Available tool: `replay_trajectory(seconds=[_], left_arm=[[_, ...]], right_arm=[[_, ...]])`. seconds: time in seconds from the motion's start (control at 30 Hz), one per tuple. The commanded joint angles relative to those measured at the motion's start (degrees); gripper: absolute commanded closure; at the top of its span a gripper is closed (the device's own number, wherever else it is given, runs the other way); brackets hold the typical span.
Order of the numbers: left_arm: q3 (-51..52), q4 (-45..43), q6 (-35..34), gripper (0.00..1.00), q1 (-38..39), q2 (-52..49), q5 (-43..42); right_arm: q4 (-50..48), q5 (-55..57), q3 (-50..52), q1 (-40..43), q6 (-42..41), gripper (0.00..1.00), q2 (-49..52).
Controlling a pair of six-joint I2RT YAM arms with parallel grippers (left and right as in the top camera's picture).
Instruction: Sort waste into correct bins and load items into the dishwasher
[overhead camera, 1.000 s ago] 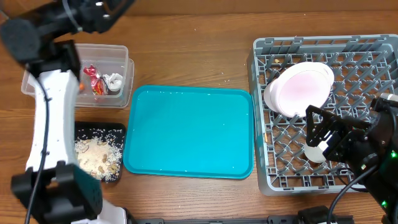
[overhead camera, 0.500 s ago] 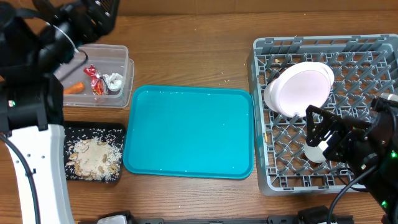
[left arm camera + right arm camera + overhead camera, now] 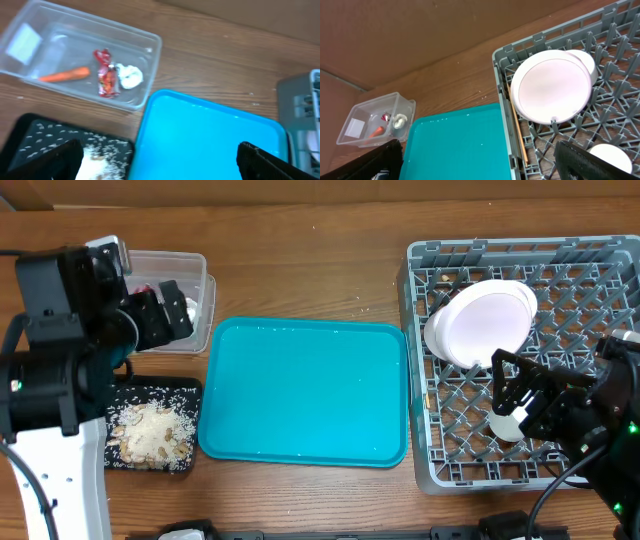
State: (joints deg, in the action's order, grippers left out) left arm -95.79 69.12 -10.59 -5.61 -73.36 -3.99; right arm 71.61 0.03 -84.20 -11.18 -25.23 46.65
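The clear tub (image 3: 150, 60) holds the carrot piece (image 3: 64, 76), red wrapper (image 3: 105, 80) and white tissue (image 3: 129, 76). The black tray (image 3: 150, 390) holds beige scraps (image 3: 150, 435) and crumbs. My left gripper (image 3: 165, 315) is open and empty, above the tub's front edge. In the grey dish rack (image 3: 520, 248) the white plate (image 3: 480, 325) leans against a bowl (image 3: 582, 60). A second bowl (image 3: 505, 425) lies by my right gripper (image 3: 520, 395), which is open and empty over the rack. Chopsticks (image 3: 519, 132) lie along the rack's left wall.
A large teal tray (image 3: 305, 395) lies between the bins and the rack, with nothing on it. The left arm's white body covers the table's lower left edge, and its black wrist and gripper cover part of the clear tub (image 3: 195, 265). Bare wooden table runs along the back.
My left arm has pulled back from its reach over the far left, and its gripper now hangs over the tub's front edge. The right arm has not moved.
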Motion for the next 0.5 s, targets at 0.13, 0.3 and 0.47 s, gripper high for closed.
replay_trajectory(seconds=[0.13, 0.3, 0.47], left_arm=[[-0.9, -0.6, 1.2, 0.00, 0.1, 1.2, 1.6], [-0.9, 0.0, 1.2, 0.00, 0.0, -0.6, 1.5], [-0.9, -0.1, 1.2, 0.00, 0.0, -2.6, 1.5]], right_arm=[[-0.1, 0.3, -0.5, 0.3, 0.1, 0.00, -0.2], [-0.1, 0.3, -0.5, 0.3, 0.1, 0.00, -0.2], [-0.1, 0.3, -0.5, 0.3, 0.1, 0.00, -0.2]])
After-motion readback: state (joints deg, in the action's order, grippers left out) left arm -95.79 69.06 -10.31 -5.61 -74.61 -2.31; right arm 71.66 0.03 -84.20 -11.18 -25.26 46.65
